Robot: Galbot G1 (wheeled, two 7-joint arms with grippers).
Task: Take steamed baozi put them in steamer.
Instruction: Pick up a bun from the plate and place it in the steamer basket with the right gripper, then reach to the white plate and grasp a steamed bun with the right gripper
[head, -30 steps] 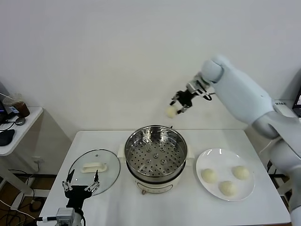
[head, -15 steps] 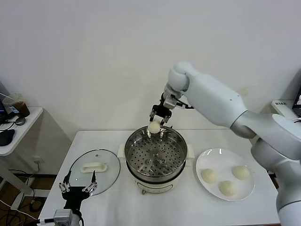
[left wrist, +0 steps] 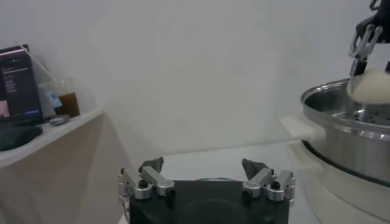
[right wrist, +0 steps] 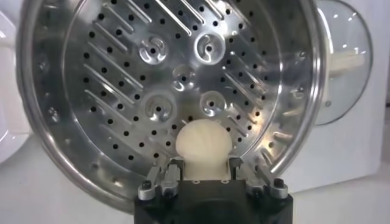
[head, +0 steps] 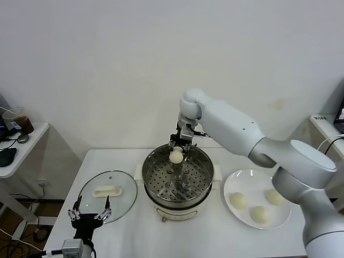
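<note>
My right gripper (head: 177,152) is shut on a cream-white baozi (head: 176,156) and holds it just above the far part of the steamer (head: 178,177), a shiny steel pot with a perforated tray on a white base. In the right wrist view the baozi (right wrist: 204,143) sits between the fingers (right wrist: 172,171) over the perforated tray (right wrist: 164,85). Three more baozi (head: 238,200) lie on the white plate (head: 242,181) to the right of the steamer. My left gripper (head: 88,214) is open and empty, held well above the table's front left, near the lid.
A round glass lid (head: 107,194) with a white handle lies flat on the table left of the steamer. A side table (head: 16,148) with a cup and dark items stands at far left. The wall is close behind the table.
My right arm has swung left and down with the baozi, from high at the back right to just above the steamer's far part. The left arm has stayed put.
</note>
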